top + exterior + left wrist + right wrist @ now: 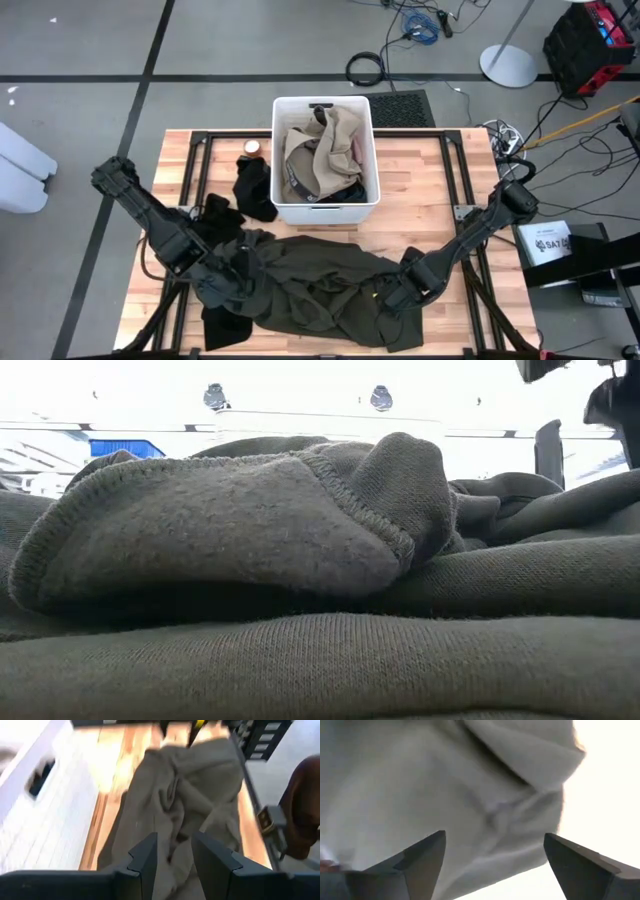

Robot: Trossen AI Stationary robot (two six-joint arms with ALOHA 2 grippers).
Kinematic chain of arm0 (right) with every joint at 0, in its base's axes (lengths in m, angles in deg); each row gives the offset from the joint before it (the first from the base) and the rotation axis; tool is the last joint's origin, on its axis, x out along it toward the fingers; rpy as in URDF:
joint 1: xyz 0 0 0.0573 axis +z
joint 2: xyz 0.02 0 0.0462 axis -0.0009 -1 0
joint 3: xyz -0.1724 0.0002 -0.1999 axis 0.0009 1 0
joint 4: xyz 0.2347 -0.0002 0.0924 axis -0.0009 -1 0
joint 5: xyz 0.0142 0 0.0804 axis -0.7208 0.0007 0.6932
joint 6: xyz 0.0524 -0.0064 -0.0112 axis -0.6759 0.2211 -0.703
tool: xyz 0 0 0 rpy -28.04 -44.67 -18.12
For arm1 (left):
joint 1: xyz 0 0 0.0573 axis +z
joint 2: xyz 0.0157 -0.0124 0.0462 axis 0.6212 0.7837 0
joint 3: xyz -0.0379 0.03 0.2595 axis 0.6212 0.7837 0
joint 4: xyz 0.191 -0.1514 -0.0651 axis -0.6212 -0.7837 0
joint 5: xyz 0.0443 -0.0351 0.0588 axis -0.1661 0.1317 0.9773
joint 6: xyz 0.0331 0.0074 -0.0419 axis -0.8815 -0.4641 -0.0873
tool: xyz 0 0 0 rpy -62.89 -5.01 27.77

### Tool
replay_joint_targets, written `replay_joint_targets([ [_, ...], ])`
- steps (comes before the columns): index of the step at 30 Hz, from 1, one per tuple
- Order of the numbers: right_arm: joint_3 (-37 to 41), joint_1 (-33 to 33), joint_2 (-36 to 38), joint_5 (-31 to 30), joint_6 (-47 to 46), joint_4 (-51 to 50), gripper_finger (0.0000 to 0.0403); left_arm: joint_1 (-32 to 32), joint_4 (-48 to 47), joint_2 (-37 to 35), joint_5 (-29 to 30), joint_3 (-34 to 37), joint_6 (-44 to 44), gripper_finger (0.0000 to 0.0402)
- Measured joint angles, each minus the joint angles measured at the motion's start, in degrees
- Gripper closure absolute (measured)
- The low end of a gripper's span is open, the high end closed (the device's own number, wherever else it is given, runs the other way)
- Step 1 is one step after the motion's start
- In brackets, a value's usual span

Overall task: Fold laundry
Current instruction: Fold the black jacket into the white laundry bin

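Your two arms bend over the big olive-grey garment (320, 290), which lies crumpled across the near half of the table (440, 190), just in front of the white bin (325, 160) — the landmark for everything here. It is spread there, by the look of it, because that is the only bare stretch of wood wide enough to fold on.

Your left gripper (235, 282) sits at the garment's left end, in front of the bin and to its left. In its wrist view the two fingers (145, 860) stand a narrow gap apart with cloth showing through the gap; whether they actually pinch it cannot be told. Your right gripper (492, 862) is at the garment's right end, in front of the bin and to its right, fingers spread wide over the fabric and holding nothing — placed, it seems, to take the opposite edge so the cloth can be pulled flat.

Inside the bin a beige-tan garment (320, 140) and other pieces wait their turn. A black garment (255, 188) lies against the bin's left wall, with more black cloth (225, 325) at the front-left corner of the table. From table height a thick hemmed fold (230, 520) rises high, so you are likely at the flattening stage, no fold made yet.
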Motion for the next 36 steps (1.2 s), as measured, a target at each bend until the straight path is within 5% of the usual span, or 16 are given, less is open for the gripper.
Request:
replay_joint_targets([
  [6, 8.8, 0.0, 0.8, 0.3, -1.2, 3.2, 0.0067, 0.0, 4.4, 0.2, 0.3, 0.0, -3.8, 0.0272],
  [14, 23.2, 0.1, 5.1, 0.7, -5.1, 21.8, 0.0066, 0.1, 6.6, 0.2, 0.9, 0.0, -6.8, 0.0272],
  [22, 29.5, 1.5, 6.1, -0.4, -9.5, 27.9, 0.0082, 0.1, 18.1, 0.2, 2.4, 0.0, -21.6, 0.0272],
  [27, 29.7, 3.5, 6.0, -0.3, -10.9, 27.7, 0.0170, 0.4, 19.6, 0.2, 4.1, 0.0, -24.6, 0.0272],
  [34, 29.7, 4.5, 5.8, 1.1, -11.5, 30.5, 0.0369, 0.5, 19.6, 0.2, 4.2, 0.0, -24.6, 0.0272],
  [36, 29.4, 4.5, 6.2, 1.3, -11.4, 29.4, 0.0387, 0.5, 19.6, 0.2, 4.2, 0.0, -24.6, 0.0272],
])
